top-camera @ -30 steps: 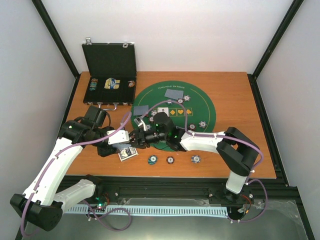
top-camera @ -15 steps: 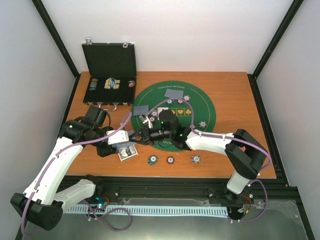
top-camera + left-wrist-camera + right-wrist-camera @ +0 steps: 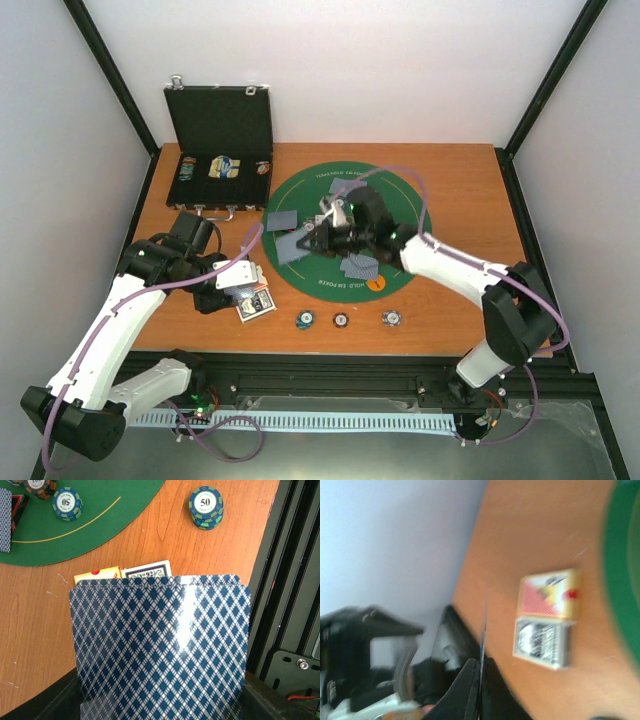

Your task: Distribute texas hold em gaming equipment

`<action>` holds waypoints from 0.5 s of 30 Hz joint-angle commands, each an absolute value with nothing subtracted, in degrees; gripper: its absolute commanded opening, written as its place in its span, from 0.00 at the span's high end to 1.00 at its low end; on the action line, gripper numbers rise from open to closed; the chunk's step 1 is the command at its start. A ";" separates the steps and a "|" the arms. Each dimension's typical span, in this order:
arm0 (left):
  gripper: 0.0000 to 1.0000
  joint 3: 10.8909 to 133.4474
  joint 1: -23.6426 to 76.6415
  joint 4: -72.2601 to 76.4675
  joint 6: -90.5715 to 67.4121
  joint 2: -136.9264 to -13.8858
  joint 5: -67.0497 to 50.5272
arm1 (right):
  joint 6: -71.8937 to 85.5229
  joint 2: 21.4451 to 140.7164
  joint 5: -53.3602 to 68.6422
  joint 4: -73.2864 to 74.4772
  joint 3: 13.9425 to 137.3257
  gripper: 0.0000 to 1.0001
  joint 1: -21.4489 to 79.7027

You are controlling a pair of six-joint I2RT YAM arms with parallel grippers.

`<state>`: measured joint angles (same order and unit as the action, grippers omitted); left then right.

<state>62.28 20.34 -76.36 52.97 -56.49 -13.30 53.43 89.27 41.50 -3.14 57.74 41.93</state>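
Left claw (image 3: 236, 282): you see it clenched on the card deck (image 3: 160, 645).
Right claw (image 3: 480, 672): it pinches a single card (image 3: 483, 625), seen edge-on.

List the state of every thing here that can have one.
Black case: open, lid upright.
Left gripper: shut on the deck, backs toward its camera.
Right gripper: shut on a single card, seen edge-on.
Dealt cards: face down on the green mat.
Chip stack: upright on bare wood.
Card boxes: lying flat, side by side.
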 commanded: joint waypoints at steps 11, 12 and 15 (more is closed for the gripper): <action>0.84 63.19 20.30 -76.44 52.93 -56.30 -14.36 | -21.33 100.14 -30.11 16.89 74.04 0.97 40.40; 0.84 63.24 20.30 -76.45 52.96 -56.26 -14.34 | -25.19 100.70 -30.47 13.23 72.57 0.97 40.69; 0.84 63.63 20.30 -76.80 52.90 -56.36 -14.24 | -35.21 103.09 -30.62 4.20 69.37 0.97 41.70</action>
